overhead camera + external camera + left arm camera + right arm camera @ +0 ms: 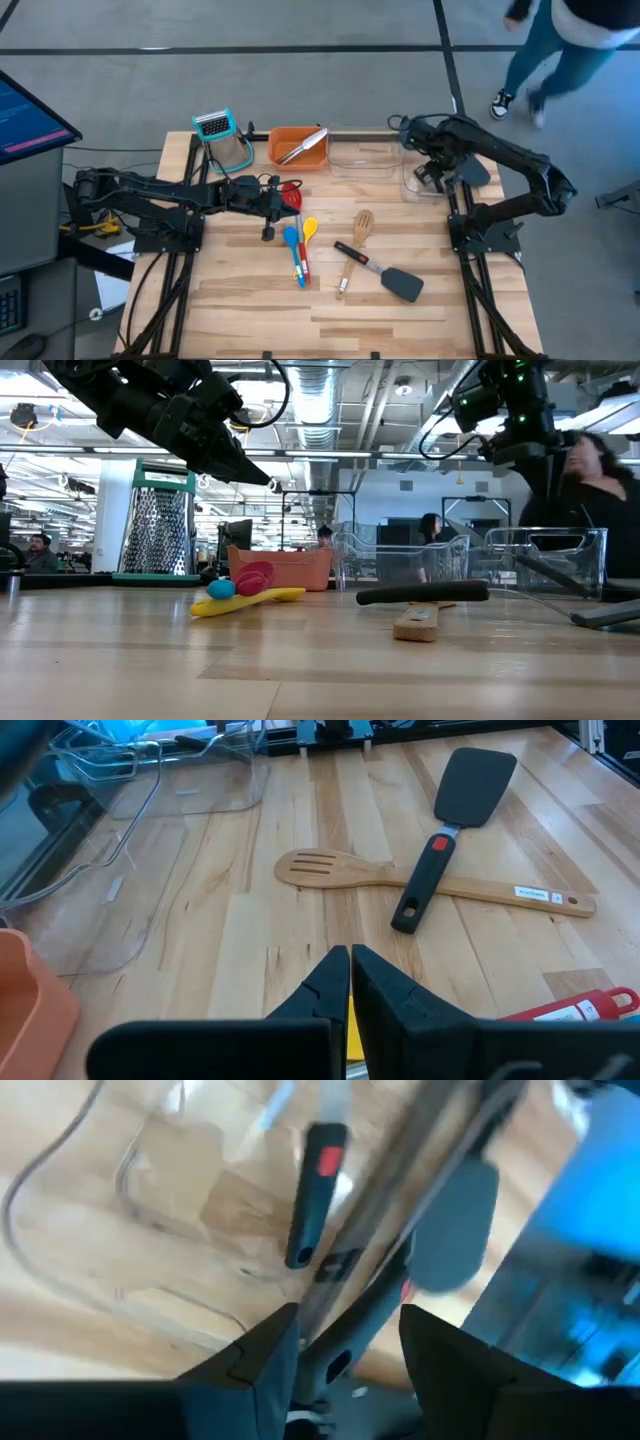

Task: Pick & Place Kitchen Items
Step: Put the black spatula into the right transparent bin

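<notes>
The left arm reaches across the table from the left edge, stretched low and nearly level, its left gripper point(268, 232) raised above the wood beside the heads of the spoons, fingers pressed together on nothing. The right arm rises from its base at the right edge, folds back at the elbow and bends down over the clear bins at the far right, where the right gripper point(428, 178) hangs above the right-hand clear bin point(432, 186); its fingers stand parted, and a black spatula point(440, 1230) with a dark handle shows beyond them, though whether they touch it cannot be told. Three spoons lie bunched at mid-table: a red spoon point(291, 190), a blue spoon point(292, 243) and a yellow spoon point(309, 229), handles running toward the near edge. To their right one wooden slotted spatula point(356, 244) lies with a second black spatula point(385, 274) crossed over its handle. One pair of silver tongs point(303, 146) rests in the orange tray point(283, 140) at the far edge, with one box grater point(226, 138) standing just left of it. Two clear bins sit side by side right of the tray, the left one point(362, 160) holding nothing that can be made out. A person point(560, 45) walks on the floor beyond the table's far right corner.
</notes>
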Robot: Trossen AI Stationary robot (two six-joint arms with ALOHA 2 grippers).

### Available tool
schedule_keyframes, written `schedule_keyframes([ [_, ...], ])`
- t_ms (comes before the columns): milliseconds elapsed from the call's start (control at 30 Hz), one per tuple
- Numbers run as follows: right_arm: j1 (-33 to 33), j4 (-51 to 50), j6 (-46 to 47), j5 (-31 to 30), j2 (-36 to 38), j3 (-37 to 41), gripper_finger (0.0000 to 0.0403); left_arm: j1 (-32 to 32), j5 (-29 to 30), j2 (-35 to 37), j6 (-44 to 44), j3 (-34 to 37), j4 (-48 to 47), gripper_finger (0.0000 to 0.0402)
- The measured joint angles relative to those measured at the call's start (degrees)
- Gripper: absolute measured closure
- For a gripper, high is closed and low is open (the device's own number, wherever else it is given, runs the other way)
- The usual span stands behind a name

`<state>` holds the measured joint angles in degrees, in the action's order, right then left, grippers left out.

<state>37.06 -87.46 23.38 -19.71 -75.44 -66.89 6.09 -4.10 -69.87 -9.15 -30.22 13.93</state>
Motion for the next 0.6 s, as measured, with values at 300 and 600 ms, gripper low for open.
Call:
schedule_keyframes([
  [300,7.0,-2.5,15.1,8.1,0.1,0.0,0.0250,0.0,0.0,0.0,0.0,0.0,0.0,0.0400],
  [600,13.2,-2.5,17.1,12.3,0.1,0.0,0.0244,0.0,0.0,0.0,0.0,0.0,0.0,0.0400],
])
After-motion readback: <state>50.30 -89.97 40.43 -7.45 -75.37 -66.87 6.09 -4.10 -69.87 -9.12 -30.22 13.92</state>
